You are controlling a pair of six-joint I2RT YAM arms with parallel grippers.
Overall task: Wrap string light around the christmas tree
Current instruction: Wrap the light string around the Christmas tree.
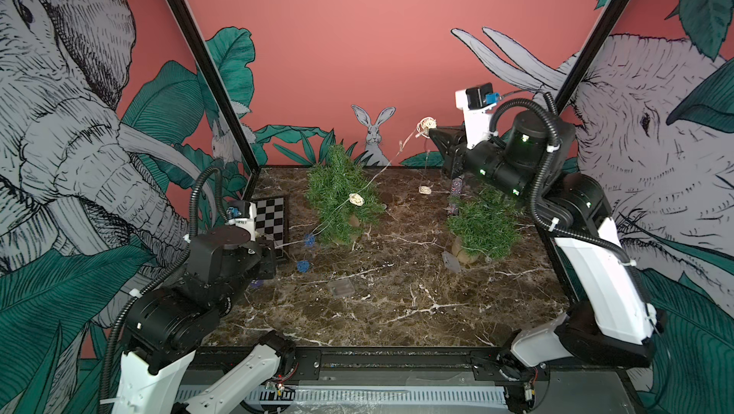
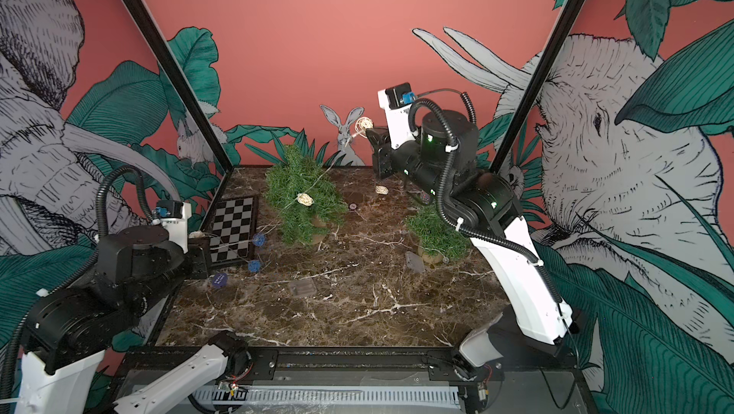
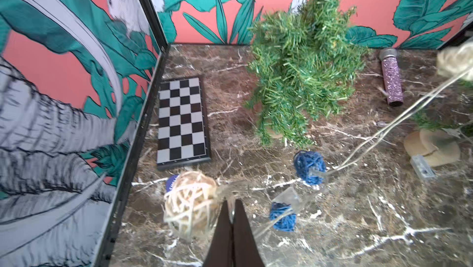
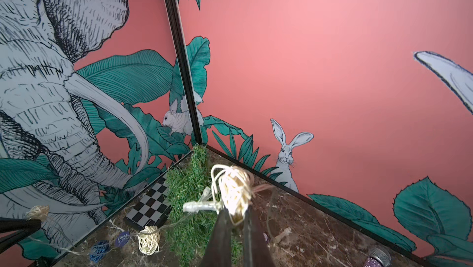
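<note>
While your right pincer (image 4: pixel 235 213) is clenched on a cream wicker ball (image 4: pixel 234 191) of the string light (image 1: pixel 426 125), it is held high near the back wall, and the wire slopes from it down to the christmas tree (image 1: pixel 337 189). You can see in both top views that this tree leans and that the wire lies across its front, with another cream ball (image 1: pixel 356 200) against the needles. You cannot tell whether any wire passes behind it. From the tree the wire runs on past two blue balls (image 3: pixel 309 167) to your left pincer (image 3: pixel 232 209). That one sits low over the worktop (image 1: pixel 397 304) beside the chessboard (image 1: pixel 271 219), its fingers pressed together on the wire right next to a further cream ball (image 3: pixel 190 206). A second tree (image 1: pixel 482 227) stands below your right arm, well apart from the first.
</note>
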